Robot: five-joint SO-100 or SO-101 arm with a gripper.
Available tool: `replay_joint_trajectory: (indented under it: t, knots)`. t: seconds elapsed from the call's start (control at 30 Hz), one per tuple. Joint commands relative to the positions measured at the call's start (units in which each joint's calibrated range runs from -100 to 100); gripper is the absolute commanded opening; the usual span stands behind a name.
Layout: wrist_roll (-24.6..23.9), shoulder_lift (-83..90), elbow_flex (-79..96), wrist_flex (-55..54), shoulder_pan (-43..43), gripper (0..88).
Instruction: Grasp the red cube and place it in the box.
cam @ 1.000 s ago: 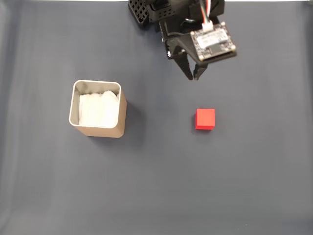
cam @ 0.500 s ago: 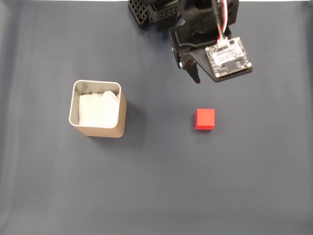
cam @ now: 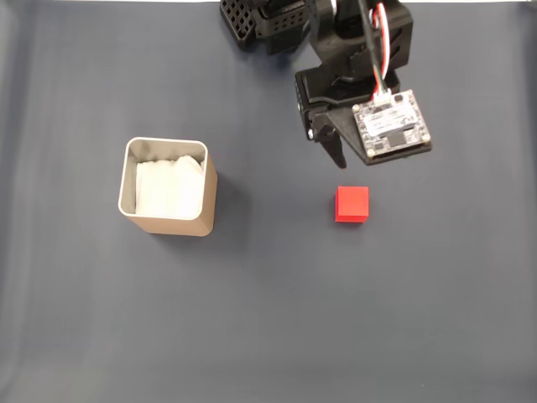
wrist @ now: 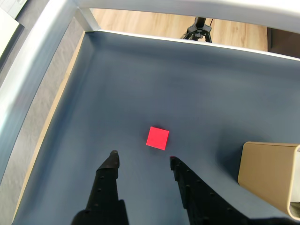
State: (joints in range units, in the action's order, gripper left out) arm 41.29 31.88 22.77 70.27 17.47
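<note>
Since the earlier frames the arm has swung lower in the fixed view, nearer the cube, while cube and box have kept their places. Left to right in the fixed view: the box (cam: 167, 186) stands upright on the dark tabletop (cam: 268, 319), its white lining showing; well apart to its right the red cube (cam: 351, 204) lies flat, untouched. Just above the cube hangs the gripper (cam: 337, 159). In the wrist view the gripper (wrist: 143, 159) has its fingers spread, empty, with the red cube (wrist: 157, 138) just ahead and the box (wrist: 272, 176) at the right edge.
</note>
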Motion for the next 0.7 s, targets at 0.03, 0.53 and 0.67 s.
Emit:
replay_joint_trajectory:
  t: [0.03, 0.53, 0.67]
  knots:
    - [-0.05, 1.05, 2.85, -3.34, -0.75, 30.9]
    - [-0.10, 2.26, 13.69, -12.04, -2.10, 33.6]
    - [-0.15, 2.09, 14.33, -13.76, -2.39, 33.8]
